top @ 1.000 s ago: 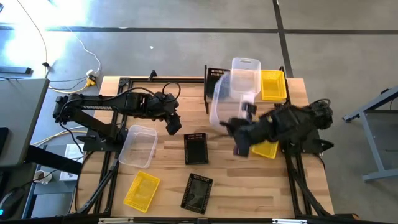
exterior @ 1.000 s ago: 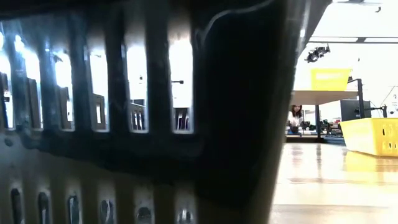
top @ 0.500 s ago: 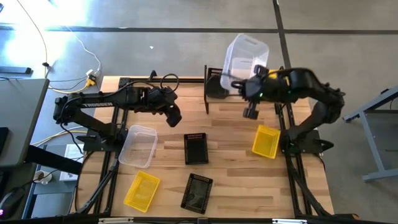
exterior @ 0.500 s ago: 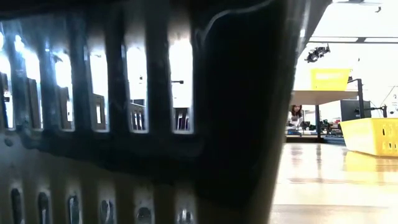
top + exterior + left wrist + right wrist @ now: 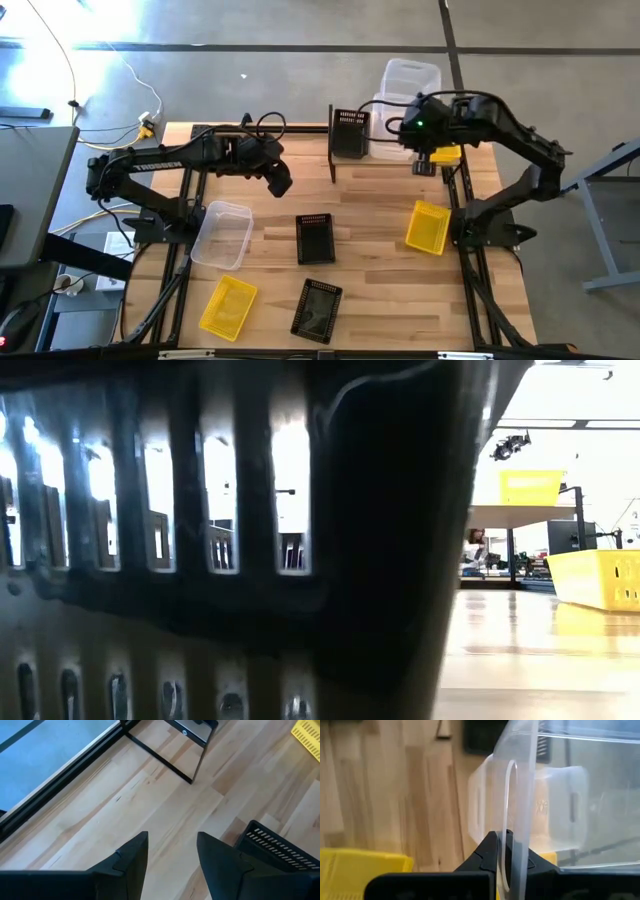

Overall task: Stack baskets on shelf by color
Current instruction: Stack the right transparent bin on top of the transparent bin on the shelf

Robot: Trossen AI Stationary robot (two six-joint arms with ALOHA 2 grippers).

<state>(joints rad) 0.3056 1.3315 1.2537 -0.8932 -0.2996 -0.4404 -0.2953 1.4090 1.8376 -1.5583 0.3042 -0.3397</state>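
Observation:
My right gripper [image 5: 412,105] is shut on a clear tub [image 5: 412,78], raised over the far right of the shelf [image 5: 338,160]. On the shelf sit a black basket [image 5: 350,132], a second clear tub [image 5: 388,128] and a yellow basket [image 5: 448,153], which the arm partly hides. My left gripper [image 5: 280,180] hangs open over bare table left of the shelf. On the table lie a clear tub [image 5: 222,235], two black baskets [image 5: 315,238] [image 5: 317,308] and two yellow baskets [image 5: 228,305] [image 5: 428,227]. My right gripper [image 5: 502,851] pinches the clear tub by one wall at its rim [image 5: 512,832], the wall standing edge-on between the two fingers [image 5: 487,851]. The tub is lifted clear above the shelf and the clear tub [image 5: 560,805] resting there.
In the low view a black basket [image 5: 230,540] stands right against the camera and blocks most of it; a yellow basket [image 5: 600,578] shows at the right. The left wrist view shows a black basket [image 5: 280,855] beside my open fingers. Bare wood lies between the table baskets.
My right gripper has carried the clear tub from over the table's middle right toward the far edge, and it now hangs over the shelf. My left gripper has drifted a little toward the far edge, staying open.

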